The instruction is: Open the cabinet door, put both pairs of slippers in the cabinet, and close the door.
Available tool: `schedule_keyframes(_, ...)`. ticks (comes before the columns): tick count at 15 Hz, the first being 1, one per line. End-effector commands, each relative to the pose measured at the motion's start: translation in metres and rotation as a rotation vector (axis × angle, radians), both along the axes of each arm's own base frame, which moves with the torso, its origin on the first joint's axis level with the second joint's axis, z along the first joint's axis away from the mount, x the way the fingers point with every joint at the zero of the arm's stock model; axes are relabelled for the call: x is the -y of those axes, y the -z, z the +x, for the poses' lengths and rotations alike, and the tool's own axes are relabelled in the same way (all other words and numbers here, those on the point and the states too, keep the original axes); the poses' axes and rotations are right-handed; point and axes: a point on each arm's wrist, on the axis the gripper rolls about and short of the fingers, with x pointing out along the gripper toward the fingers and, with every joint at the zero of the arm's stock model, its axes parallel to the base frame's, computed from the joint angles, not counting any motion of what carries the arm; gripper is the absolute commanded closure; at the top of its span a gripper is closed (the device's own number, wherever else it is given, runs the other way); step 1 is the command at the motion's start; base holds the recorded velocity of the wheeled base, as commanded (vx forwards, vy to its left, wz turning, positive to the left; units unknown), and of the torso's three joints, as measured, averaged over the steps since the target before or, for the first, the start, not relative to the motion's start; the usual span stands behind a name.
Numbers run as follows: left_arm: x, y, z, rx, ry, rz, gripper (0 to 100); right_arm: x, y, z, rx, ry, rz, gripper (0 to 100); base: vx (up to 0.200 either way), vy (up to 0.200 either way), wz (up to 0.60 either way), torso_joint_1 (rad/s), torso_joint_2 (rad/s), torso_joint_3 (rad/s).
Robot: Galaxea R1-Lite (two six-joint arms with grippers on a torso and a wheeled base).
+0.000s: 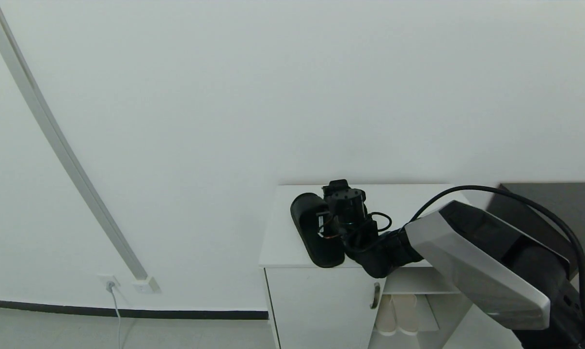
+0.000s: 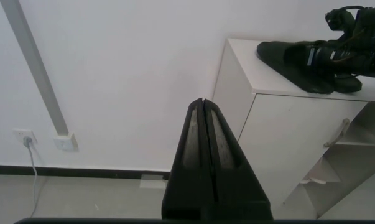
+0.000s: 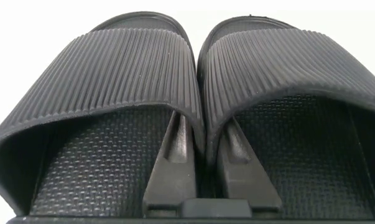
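Observation:
A pair of black slippers [image 1: 316, 237] lies side by side on top of the white cabinet [image 1: 282, 242], near its front edge. My right gripper [image 1: 328, 225] is at the pair. In the right wrist view one finger sits inside each slipper [image 3: 137, 81], and the gripper [image 3: 204, 134] is shut on the two touching inner walls. A pair of white slippers [image 1: 396, 315] rests on a shelf inside the open right half of the cabinet. My left gripper [image 2: 203, 106] hangs shut and empty in free air, away from the cabinet's [image 2: 287, 137] left side.
The cabinet's left door [image 1: 321, 310] is closed, with a metal handle [image 1: 375, 295] at its right edge. A wall outlet with a cable [image 1: 109, 282] and a slanted conduit [image 1: 59, 145] are on the left wall. A dark surface [image 1: 554, 208] stands right of the cabinet.

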Motion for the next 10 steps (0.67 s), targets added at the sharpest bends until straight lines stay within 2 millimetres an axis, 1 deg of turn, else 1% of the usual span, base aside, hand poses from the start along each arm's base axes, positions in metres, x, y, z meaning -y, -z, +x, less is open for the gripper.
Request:
schedule_keyframes(1, 0.0, 0.0, 0.0, -0.002, -0.001, -0.002, 100, 0.0, -0.009, -0.006, 0.007, -0.005, 0.008, 100, 0.0, 0.0, 0.0, 0.0, 0.0, 0.0)
schedule_keyframes(3, 0.0, 0.0, 0.0, 0.0, -0.001, 0.0, 100, 0.003, -0.02, -0.014, 0.01, -0.011, 0.012, 100, 0.0, 0.0, 0.0, 0.0, 0.0, 0.0)
schedule_keyframes(4, 0.0, 0.0, 0.0, 0.0, -0.001, 0.001, 100, 0.011, -0.037, -0.029, 0.022, -0.024, 0.02, 100, 0.0, 0.0, 0.0, 0.0, 0.0, 0.0)
schedule_keyframes(5, 0.0, 0.0, 0.0, 0.0, -0.001, 0.001, 100, 0.018, -0.046, -0.042, 0.021, -0.036, 0.021, 100, 0.0, 0.0, 0.0, 0.0, 0.0, 0.0)
schedule_keyframes(6, 0.0, 0.0, 0.0, -0.002, 0.001, 0.004, 100, 0.027, -0.055, -0.059, 0.007, -0.072, 0.019, 100, 0.0, 0.0, 0.0, 0.0, 0.0, 0.0)
schedule_keyframes(7, 0.0, 0.0, 0.0, 0.0, 0.001, 0.004, 100, 0.032, -0.059, -0.068, 0.002, -0.095, 0.02, 100, 0.0, 0.0, 0.0, 0.0, 0.0, 0.0)
schedule_keyframes(8, 0.0, 0.0, 0.0, -0.002, 0.001, 0.006, 100, 0.046, -0.066, -0.09, -0.016, -0.139, 0.018, 100, 0.0, 0.0, 0.0, 0.0, 0.0, 0.0)
schedule_keyframes(9, 0.0, 0.0, 0.0, 0.0, 0.001, 0.006, 100, 0.052, -0.07, -0.101, -0.014, -0.15, 0.021, 100, 0.0, 0.0, 0.0, 0.0, 0.0, 0.0)
schedule_keyframes(10, 0.0, 0.0, 0.0, -0.002, 0.001, 0.004, 100, 0.055, -0.071, -0.106, -0.015, -0.151, 0.022, 100, 0.0, 0.0, 0.0, 0.0, 0.0, 0.0)
